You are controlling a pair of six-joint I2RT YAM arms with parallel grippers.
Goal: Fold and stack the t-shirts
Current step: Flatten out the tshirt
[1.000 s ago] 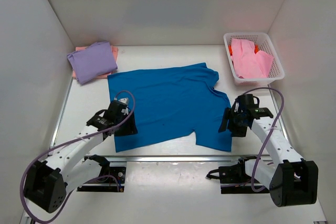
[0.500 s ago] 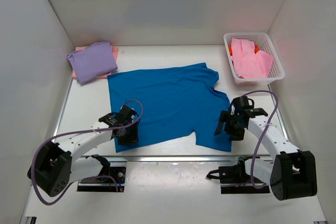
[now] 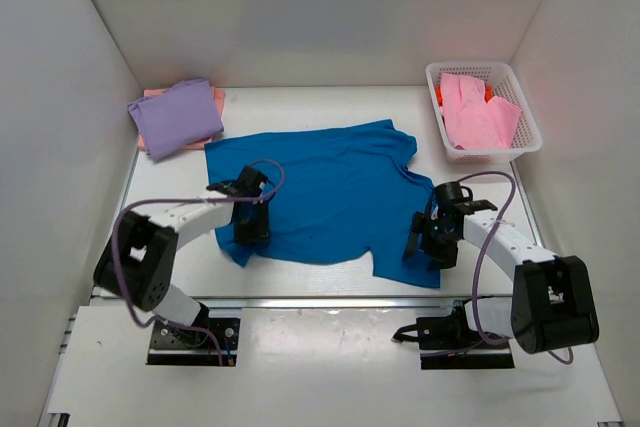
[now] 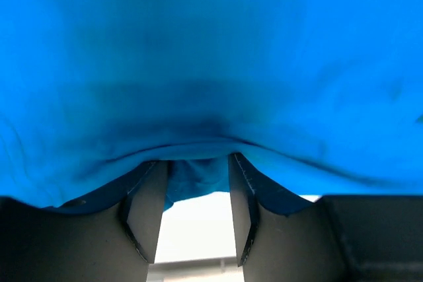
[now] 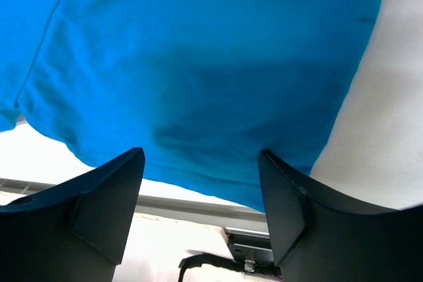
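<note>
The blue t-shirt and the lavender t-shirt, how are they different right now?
The blue t-shirt lies spread open in the middle of the table; the lavender t-shirt is folded compactly in the far left corner. The blue t-shirt covers far more table than the lavender t-shirt. The left gripper pushes the blue t-shirt's near edge; no gripper is near the lavender t-shirt. Both are plain cloth.

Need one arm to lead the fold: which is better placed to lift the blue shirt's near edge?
Left. The left gripper is part open at the blue shirt's near hem, not yet pinching it; the right gripper hangs open over the cloth, gripping nothing.
</note>
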